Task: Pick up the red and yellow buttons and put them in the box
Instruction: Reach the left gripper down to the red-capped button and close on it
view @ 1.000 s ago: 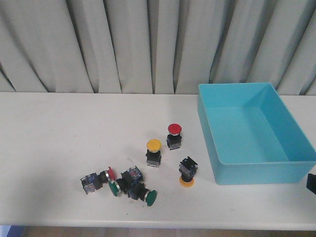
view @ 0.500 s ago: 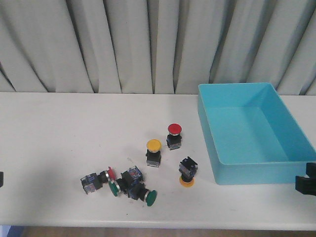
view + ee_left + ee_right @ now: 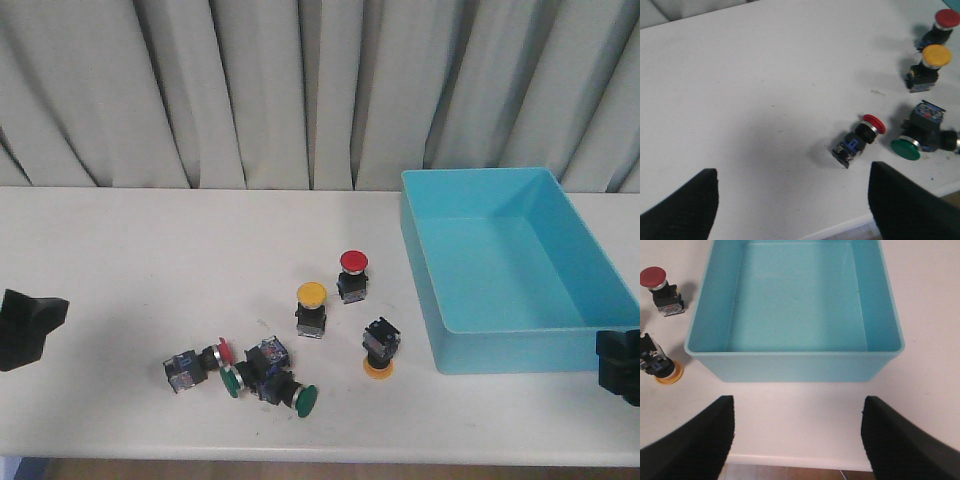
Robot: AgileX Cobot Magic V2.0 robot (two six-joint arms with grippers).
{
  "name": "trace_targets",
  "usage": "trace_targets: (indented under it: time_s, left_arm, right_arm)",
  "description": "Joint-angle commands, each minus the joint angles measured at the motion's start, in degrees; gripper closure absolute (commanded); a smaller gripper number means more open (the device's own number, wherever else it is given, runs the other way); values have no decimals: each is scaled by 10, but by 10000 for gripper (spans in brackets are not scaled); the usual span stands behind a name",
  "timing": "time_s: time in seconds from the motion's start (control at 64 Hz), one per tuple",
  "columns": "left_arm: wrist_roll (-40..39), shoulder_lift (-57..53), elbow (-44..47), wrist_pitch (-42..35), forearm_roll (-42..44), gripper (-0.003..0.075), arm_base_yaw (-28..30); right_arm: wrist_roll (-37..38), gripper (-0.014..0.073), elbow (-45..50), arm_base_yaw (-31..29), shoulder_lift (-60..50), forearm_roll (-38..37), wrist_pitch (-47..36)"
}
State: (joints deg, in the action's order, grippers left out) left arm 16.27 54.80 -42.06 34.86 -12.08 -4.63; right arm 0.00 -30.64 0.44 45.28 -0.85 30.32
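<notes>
An upright red button [image 3: 352, 274] and an upright yellow button [image 3: 311, 307] stand mid-table. Another yellow button [image 3: 379, 351] is tipped cap-down, and a red button [image 3: 196, 364] lies on its side. The turquoise box [image 3: 520, 352] stands at the right and is empty. My left gripper [image 3: 28, 325] is open and empty at the table's left edge, above the table [image 3: 792, 172], with the lying red button [image 3: 859, 143] ahead of it. My right gripper [image 3: 620, 365] is open and empty over the table's front edge [image 3: 796, 405], just in front of the box [image 3: 795, 367].
Two green-capped buttons [image 3: 231, 381] [image 3: 305, 399] lie tangled beside the lying red button, near the front edge. A pleated grey curtain [image 3: 300, 90] hangs behind the table. The right wrist view also shows the upright red button [image 3: 660, 289] and the tipped yellow button [image 3: 661, 368] beside the box.
My left gripper has come into the front view at the left edge. My right gripper has come further into view at the lower right. The buttons and box have not moved.
</notes>
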Motion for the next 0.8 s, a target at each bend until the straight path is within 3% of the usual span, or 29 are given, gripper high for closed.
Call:
trace_targets:
  time_s: [0.0, 0.219, 0.781]
  left_arm:
    - [100, 30, -42, -22, -91, 143, 1]
    - [282, 122, -101, -9, -207, 153, -42]
    - [394, 413, -322, -7, -212, 153, -210]
  right_arm:
    - [0, 75, -19, -3, 3, -4, -35]
    - [0, 90, -19, -3, 3, -4, -35]
    - [0, 92, -19, -3, 3, -4, -36]
